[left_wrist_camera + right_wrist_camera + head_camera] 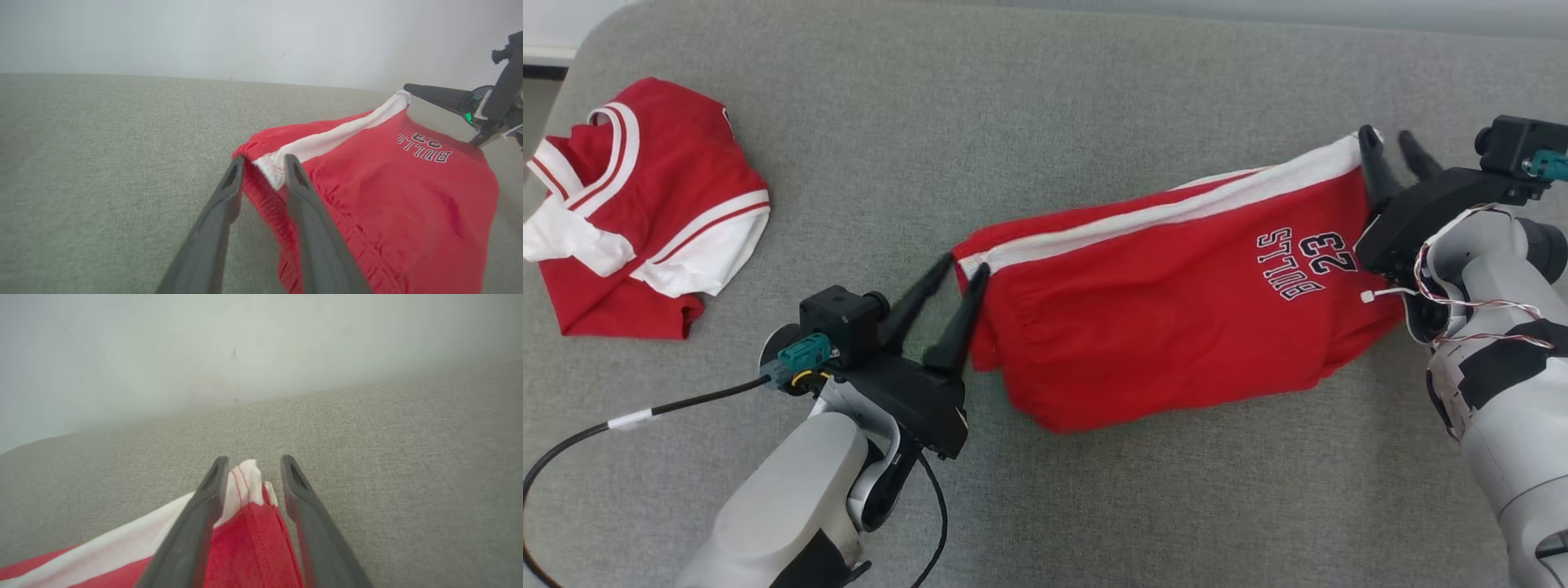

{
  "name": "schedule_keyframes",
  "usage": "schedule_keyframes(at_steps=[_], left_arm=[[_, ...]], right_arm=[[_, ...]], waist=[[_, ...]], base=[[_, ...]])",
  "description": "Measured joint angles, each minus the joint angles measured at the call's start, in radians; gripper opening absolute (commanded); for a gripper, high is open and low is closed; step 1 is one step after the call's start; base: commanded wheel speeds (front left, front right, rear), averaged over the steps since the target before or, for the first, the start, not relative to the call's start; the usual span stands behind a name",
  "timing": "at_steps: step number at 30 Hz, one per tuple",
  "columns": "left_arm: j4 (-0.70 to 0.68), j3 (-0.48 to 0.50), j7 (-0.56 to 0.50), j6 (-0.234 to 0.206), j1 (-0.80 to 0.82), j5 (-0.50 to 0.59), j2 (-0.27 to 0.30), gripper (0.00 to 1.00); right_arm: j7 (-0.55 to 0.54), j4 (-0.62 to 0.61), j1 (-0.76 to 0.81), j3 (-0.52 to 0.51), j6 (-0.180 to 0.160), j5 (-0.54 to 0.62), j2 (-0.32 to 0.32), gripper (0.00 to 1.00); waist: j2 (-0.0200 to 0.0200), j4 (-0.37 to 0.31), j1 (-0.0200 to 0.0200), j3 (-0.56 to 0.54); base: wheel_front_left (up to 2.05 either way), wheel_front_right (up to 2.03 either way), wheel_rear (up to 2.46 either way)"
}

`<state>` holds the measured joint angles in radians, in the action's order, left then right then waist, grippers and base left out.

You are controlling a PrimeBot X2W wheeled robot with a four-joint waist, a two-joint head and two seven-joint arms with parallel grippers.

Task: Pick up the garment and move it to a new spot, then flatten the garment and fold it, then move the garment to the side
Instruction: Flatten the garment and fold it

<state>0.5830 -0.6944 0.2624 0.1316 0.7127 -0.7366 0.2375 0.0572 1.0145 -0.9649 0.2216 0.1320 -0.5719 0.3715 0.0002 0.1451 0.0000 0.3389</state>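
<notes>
— Head view first?
— Red shorts (1176, 327) with a white side stripe span the centre and right of the frame on the gray cushion (1013, 122). The left gripper (964, 269) is at their left end and the right gripper (1390, 140) at their upper right corner, both with fingers parted. A red and white shirt (645, 212) lies crumpled at the upper left, well apart.
— Left wrist view?
— The left gripper (264, 160) is spread, with the waistband corner of the shorts (388, 196) loose between its fingers at mid-frame.
— Right wrist view?
— The right gripper (253, 461) is spread. The striped corner of the shorts (245, 539) leans on its left finger.
</notes>
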Motion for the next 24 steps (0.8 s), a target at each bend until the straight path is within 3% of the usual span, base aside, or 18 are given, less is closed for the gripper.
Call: schedule_keyframes(at_steps=[6, 17, 24], left_arm=[[-0.067, 0.094, 0.000, 0.000, -0.055, 0.078, -0.004, 1.00], [-0.371, 0.411, 0.000, -0.100, -0.363, 0.322, -0.028, 1.00], [-0.465, 0.525, 0.000, -0.123, -0.510, 0.415, -0.049, 1.00]], right_arm=[[0.031, -0.004, 0.023, 0.064, 0.000, -0.047, 0.025, 1.00], [0.055, -0.028, 0.208, 0.138, 0.000, -0.165, 0.094, 1.00], [0.048, -0.018, 0.261, 0.156, 0.000, -0.194, 0.104, 1.00]], waist=[[0.0000, -0.008, -0.0001, -0.044], [-0.0002, -0.002, -0.0002, -0.137], [-0.0003, 0.023, -0.0003, -0.156]], base=[[0.00, 0.00, 0.00], [0.00, 0.00, 0.00], [0.00, 0.00, 0.00]])
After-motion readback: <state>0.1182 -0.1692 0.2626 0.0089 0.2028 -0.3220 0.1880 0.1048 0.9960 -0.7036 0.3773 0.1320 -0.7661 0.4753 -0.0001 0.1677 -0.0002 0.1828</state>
